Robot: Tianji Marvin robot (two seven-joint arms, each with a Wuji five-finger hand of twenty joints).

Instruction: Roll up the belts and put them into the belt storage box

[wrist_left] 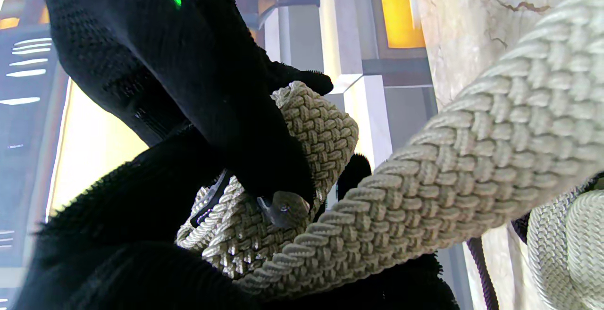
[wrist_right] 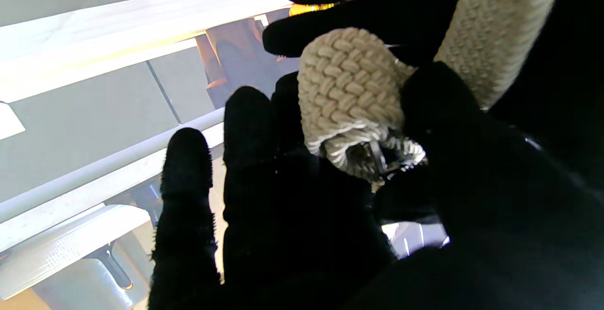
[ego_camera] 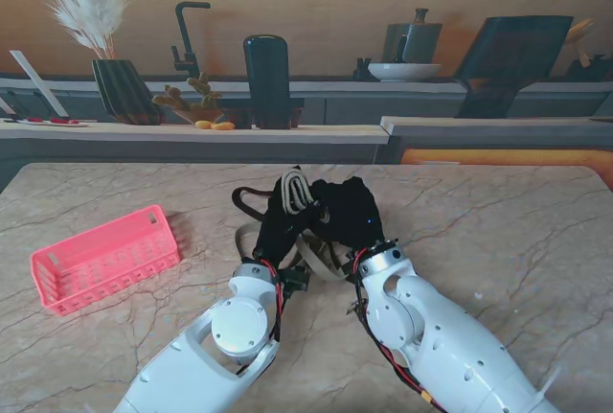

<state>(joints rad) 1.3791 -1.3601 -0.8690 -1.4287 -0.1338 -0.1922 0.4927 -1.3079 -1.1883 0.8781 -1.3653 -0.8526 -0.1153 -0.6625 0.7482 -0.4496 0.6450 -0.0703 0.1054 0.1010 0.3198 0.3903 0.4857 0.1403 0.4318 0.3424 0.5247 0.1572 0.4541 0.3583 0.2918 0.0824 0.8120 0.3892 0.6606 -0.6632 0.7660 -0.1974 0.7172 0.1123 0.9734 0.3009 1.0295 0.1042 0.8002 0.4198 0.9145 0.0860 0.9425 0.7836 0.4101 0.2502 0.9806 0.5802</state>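
A beige braided belt [ego_camera: 299,188] is partly wound into a small roll, held up above the middle of the marble table [ego_camera: 498,231]. Both black-gloved hands close around it: my left hand [ego_camera: 280,221] from the left, my right hand [ego_camera: 350,210] from the right. In the left wrist view the roll [wrist_left: 311,126] sits between dark fingers, and the belt's loose length [wrist_left: 472,159] runs taut across the picture. The right wrist view has the roll [wrist_right: 349,93] pinched between thumb and fingers [wrist_right: 245,126]. A dark belt [ego_camera: 247,204] loops beside my left hand. The pink storage box [ego_camera: 105,258] stands at the left.
The belt's free tail [ego_camera: 324,262] lies on the table between my wrists. Beyond the table's far edge a counter [ego_camera: 192,130] carries a vase, a black cylinder and a bowl.
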